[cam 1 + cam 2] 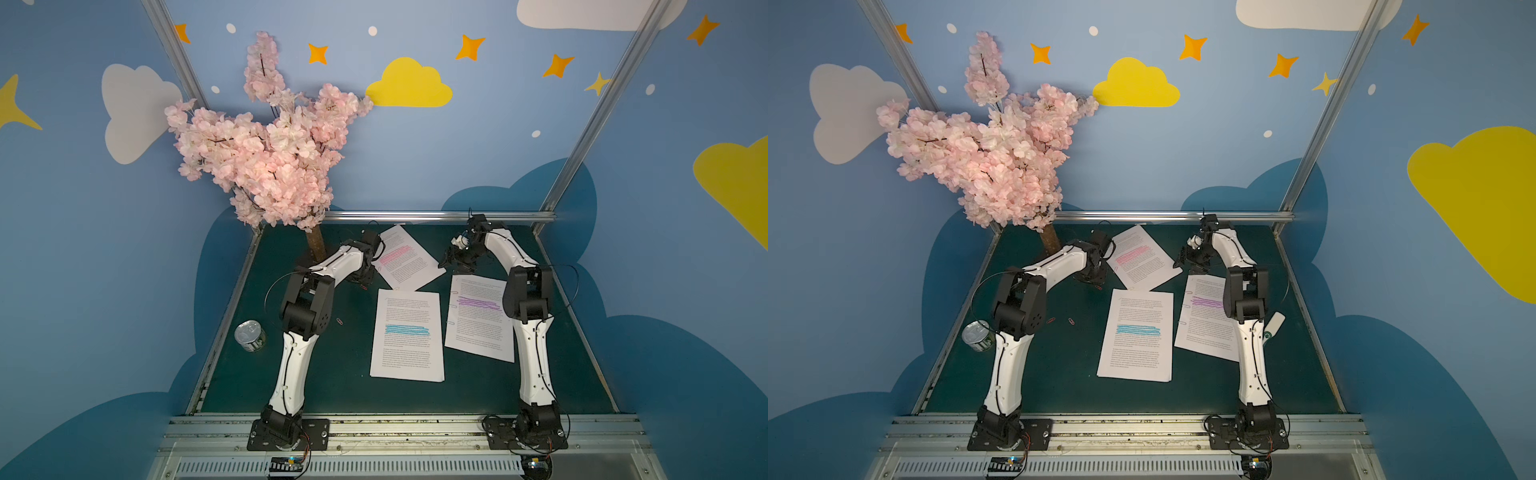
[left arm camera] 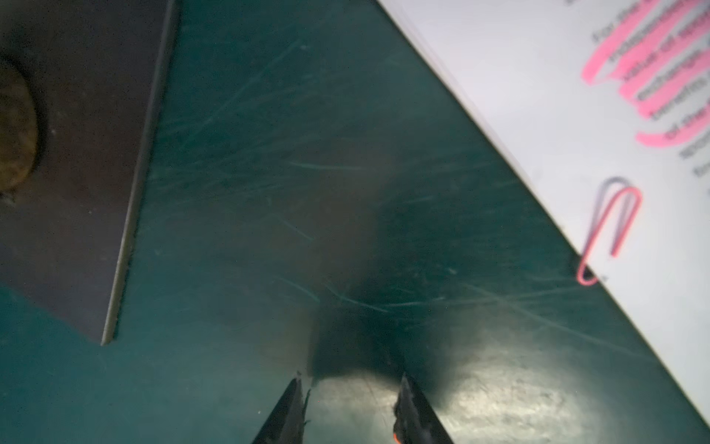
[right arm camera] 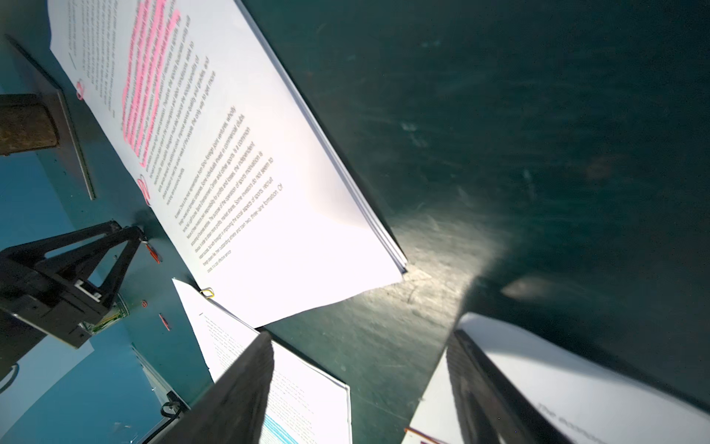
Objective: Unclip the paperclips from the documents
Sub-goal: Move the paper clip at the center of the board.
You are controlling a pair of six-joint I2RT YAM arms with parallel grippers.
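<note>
Three documents lie on the green mat: the pink-banded one (image 1: 405,259) at the back, the blue-banded one (image 1: 407,332) in the middle and the purple-banded one (image 1: 478,316) on the right. A pink paperclip (image 2: 611,226) grips the pink document's edge, and pale paperclips (image 1: 452,307) sit along the purple document's left edge. My left gripper (image 2: 351,378) is low over bare mat left of the pink document. Its jaws stand apart with an orange speck beside one finger, and a loose red paperclip (image 3: 153,253) lies at its tip. My right gripper (image 3: 361,334) hovers open between the documents.
A blossom tree (image 1: 266,145) stands at the back left on a dark base plate (image 2: 77,153). A tin can (image 1: 250,336) sits by the left edge. Two loose paperclips (image 1: 1072,321) lie left of the blue-banded document. A white device (image 1: 1273,326) lies behind the right arm.
</note>
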